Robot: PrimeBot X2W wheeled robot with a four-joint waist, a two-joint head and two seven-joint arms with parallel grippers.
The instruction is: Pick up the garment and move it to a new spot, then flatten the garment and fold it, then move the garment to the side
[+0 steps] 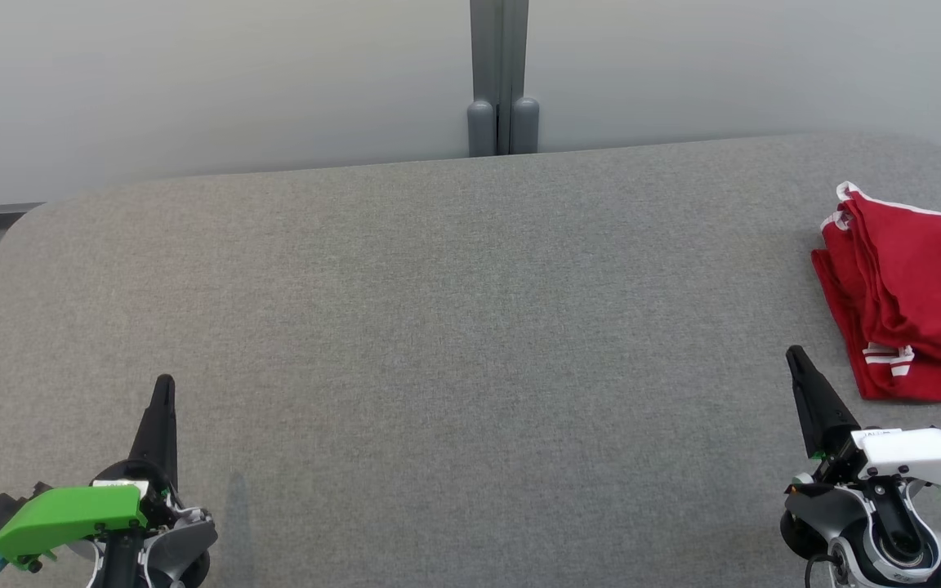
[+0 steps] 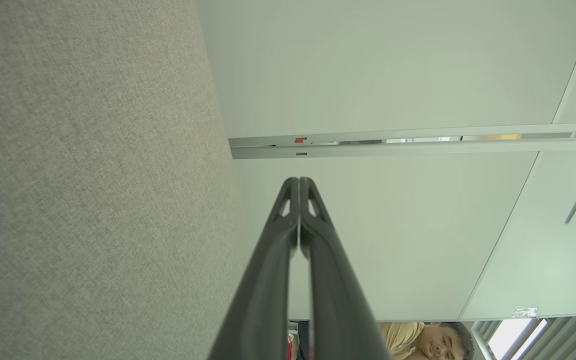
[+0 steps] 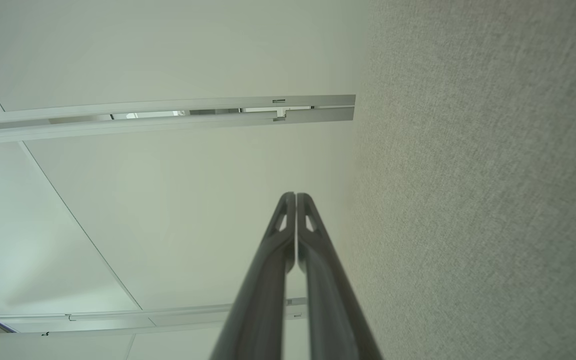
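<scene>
- Red, white-trimmed fabric garment (image 1: pixel 912 302) lies in a loose, layered bundle on the grey woven-cloth table (image 1: pixel 438 327), at the far right of the head view. Its right part runs out of the picture, so I cannot tell how close it sits to the table's edge.
- At the lower left, the left gripper (image 1: pixel 164 388), two long dark fingers under a green cover (image 1: pixel 70 510), is well apart from the garment. Its fingers are pressed together tip to tip and grasp nothing.
- At the lower right, the right gripper (image 1: pixel 797 359), with a white cover (image 1: pixel 924 449), is near the bundle's front corner but apart from it. It too is closed and empty.
- The bundle looks roughly folded and off to the side, so the task may be near its end or not yet begun. The pictures do not settle which.
- If a grasp is due, going in with the fingers together would shove the cloth instead of taking it, and could rumple the layers.
- Pinching only the top layer would probably peel the bundle open as it lifts, while the lower folds drag on the rough table cloth.
- Any push to the right risks sliding the cloth off the table, since its far side is hidden.
- The left arm has a long reach across, so a two-handed lift could start unevenly and twist the cloth.
</scene>
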